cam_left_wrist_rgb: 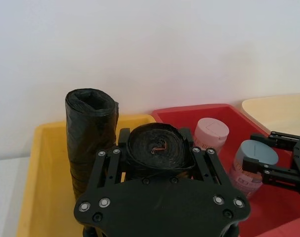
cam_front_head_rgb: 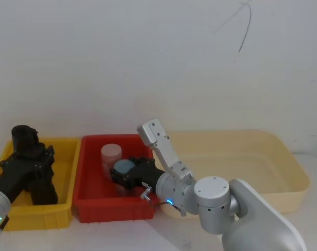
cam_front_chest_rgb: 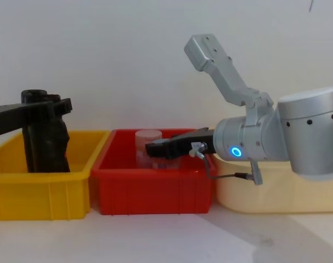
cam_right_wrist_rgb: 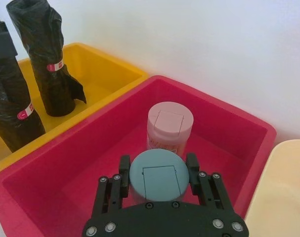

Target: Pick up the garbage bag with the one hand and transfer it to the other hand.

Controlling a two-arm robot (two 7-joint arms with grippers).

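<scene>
So that it can be lifted for the handover, the rolled black plastic garbage bag (cam_left_wrist_rgb: pixel 159 148) is about to be clamped upright between the fingers of the left gripper (cam_left_wrist_rgb: pixel 154 140), in the yellow plastic bin (cam_front_head_rgb: pixel 43 217) beside the red plastic bin (cam_right_wrist_rgb: pixel 224 128). Inside the red plastic bin, the fingers of the right gripper (cam_right_wrist_rgb: pixel 158 163) are closed on a blue-lidded jar (cam_right_wrist_rgb: pixel 157 177). That contact is shown plainly by the right wrist view and hidden in the head view.

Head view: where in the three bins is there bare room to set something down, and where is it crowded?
Free: the whole cream bin; in the red bin, the floor strip beside the yellow bin. Crowded: the red bin's middle, two jars and the right gripper; the yellow bin's left, two garbage bags and the left gripper.
</scene>
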